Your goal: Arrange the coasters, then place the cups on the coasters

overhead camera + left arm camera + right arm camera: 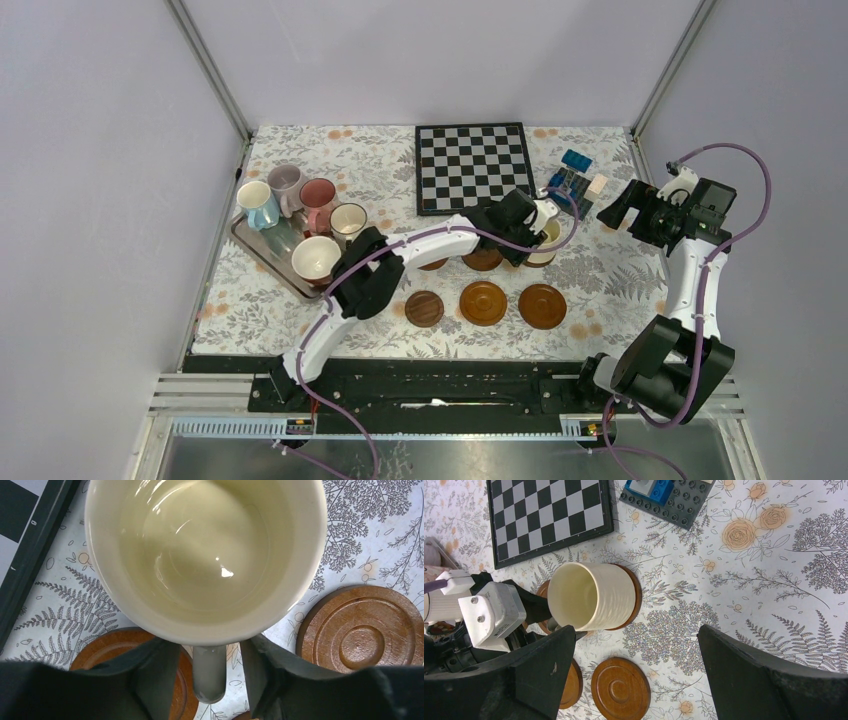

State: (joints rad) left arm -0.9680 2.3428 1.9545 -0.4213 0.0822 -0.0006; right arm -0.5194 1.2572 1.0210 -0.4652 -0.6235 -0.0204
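A cream-yellow cup [205, 555] stands upright on the back-right coaster [634, 592]. My left gripper [210, 652] is open around its handle [210, 672], with a gap on each side. Two more coasters [483, 260] lie partly under the left arm. Nearer me lies a front row of three coasters [483, 302], the left one [424, 308] darker. Several cups [316, 258] wait on the grey tray [252, 248] at the left. My right gripper [635, 630] hangs wide open and empty above the cloth, right of the cream-yellow cup [547, 238].
A chessboard [472, 166] lies at the back middle, just behind the cup. A blue block toy [575, 175] on a grey plate sits at the back right. The left arm [420, 245] stretches across the coasters' back row.
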